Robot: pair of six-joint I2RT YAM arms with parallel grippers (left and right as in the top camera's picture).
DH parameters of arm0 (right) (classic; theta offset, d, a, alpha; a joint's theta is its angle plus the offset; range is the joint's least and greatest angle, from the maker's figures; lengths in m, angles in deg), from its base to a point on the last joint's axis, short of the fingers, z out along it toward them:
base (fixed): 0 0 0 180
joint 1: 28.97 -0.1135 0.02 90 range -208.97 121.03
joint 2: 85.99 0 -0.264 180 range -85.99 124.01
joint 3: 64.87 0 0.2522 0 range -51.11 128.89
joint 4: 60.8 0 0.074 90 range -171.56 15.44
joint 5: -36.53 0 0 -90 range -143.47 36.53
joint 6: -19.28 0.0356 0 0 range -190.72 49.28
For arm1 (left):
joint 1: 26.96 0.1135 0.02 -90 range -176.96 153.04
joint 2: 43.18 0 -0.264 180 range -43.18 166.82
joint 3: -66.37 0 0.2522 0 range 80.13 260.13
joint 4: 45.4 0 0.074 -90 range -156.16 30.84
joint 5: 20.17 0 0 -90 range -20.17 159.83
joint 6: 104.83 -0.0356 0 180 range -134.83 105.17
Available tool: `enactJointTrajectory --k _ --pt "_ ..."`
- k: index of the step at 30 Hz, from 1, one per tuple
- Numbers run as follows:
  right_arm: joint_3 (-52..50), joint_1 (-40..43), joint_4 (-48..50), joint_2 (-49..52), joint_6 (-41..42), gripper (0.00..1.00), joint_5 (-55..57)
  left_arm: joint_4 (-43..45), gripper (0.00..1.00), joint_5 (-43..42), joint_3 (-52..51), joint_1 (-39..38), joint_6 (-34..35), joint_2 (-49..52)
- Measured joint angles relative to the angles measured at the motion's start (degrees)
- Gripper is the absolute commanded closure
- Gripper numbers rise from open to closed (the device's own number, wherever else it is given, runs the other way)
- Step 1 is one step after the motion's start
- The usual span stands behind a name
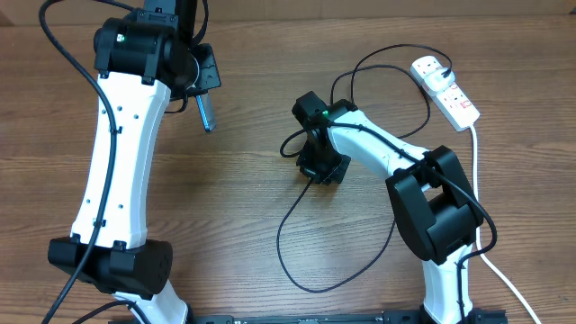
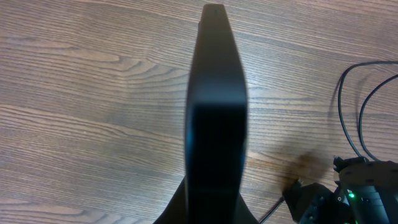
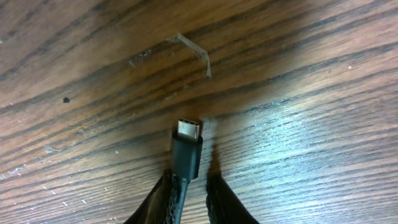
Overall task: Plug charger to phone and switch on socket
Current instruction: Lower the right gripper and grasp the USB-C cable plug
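Charger (image 3: 186, 146) tip on scuffed wooden table (image 3: 311, 155); phone (image 1: 206, 113) aloft.

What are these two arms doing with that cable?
The right end effector is part open around the charger just behind its connector tip, low over the table. The left end effector holds the phone on edge, off to the side. They are not joined yet, and the socket lies at the far right with no end effector at it.
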Motion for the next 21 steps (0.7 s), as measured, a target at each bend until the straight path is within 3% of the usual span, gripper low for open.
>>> enactJointTrajectory --k 21 --pt "-0.04 -2.71 1.7 -0.02 0.76 0.83 0.94 0.0 0.96 0.0 0.0 0.0 0.0 0.0"
